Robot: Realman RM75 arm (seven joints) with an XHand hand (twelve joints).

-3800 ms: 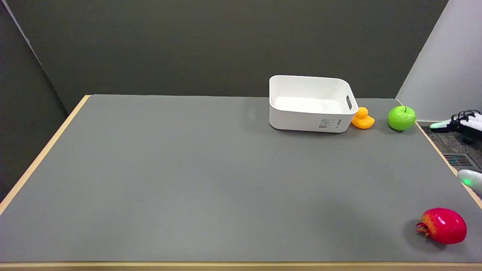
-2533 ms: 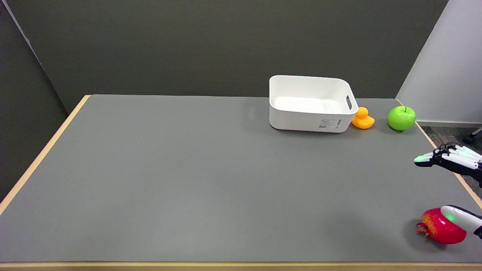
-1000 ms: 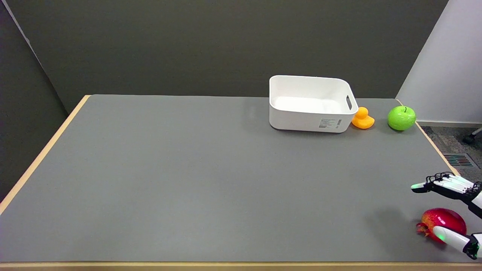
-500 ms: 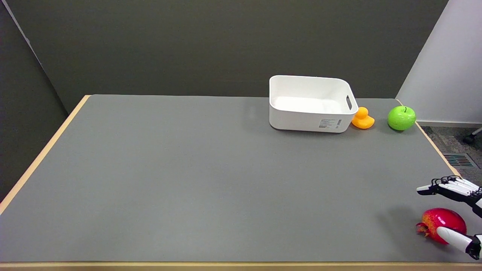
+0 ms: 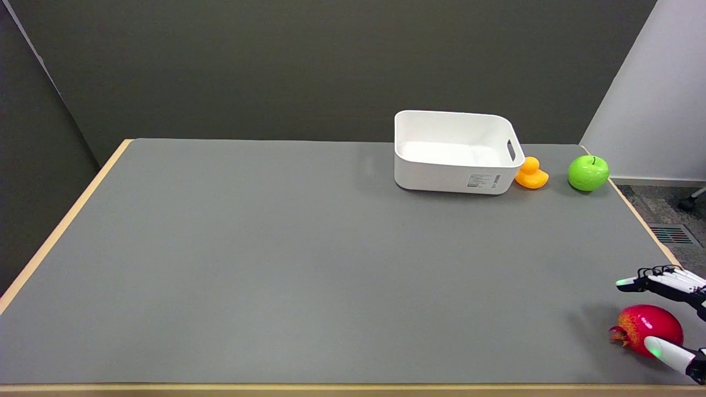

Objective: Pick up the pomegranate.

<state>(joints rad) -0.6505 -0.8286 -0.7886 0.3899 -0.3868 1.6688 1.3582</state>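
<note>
Table (image 5: 276,264) with broad bare grey surface at left and centre.
White bin (image 5: 455,151), orange duck (image 5: 531,173) and green apple (image 5: 588,172) line the far edge; pomegranate (image 5: 645,328) lies at near right corner, right hand (image 5: 670,314) spread open around it, holding nothing.

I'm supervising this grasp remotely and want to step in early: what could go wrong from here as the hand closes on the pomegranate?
1. The pomegranate is round and lies near the table's front right corner; a push from one side only could roll it off the edge.
2. The right hand is spread around it, one finger in front and the rest behind, and is partly out of frame, so contact is hard to judge.
</note>
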